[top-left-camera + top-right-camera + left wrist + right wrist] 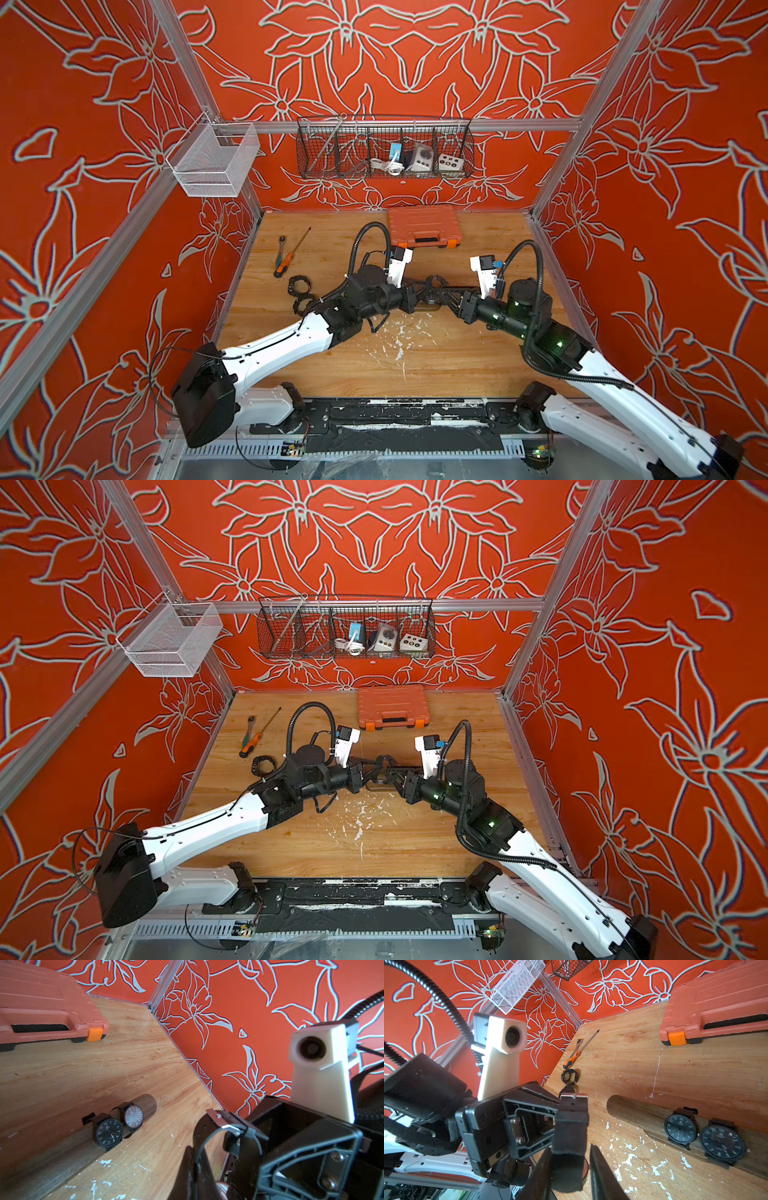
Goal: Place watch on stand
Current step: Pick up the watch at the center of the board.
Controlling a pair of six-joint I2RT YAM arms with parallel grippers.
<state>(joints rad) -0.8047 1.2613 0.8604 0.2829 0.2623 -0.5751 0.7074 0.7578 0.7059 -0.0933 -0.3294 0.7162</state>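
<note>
A black-strapped watch hangs between my two grippers over the middle of the table in both top views. My left gripper is shut on its strap, near the metal buckle. The other strap end lies between the fingers of my right gripper, which stand close round it with a narrow gap on one side. The stand, a dark-brown wooden bar, lies just below and carries two black watches side by side. In the top views the grippers hide most of the stand.
An orange tool case sits at the back of the table. A screwdriver and a small wrench lie at the back left, with two black ring-shaped bands nearer. Wire baskets hang on the back wall.
</note>
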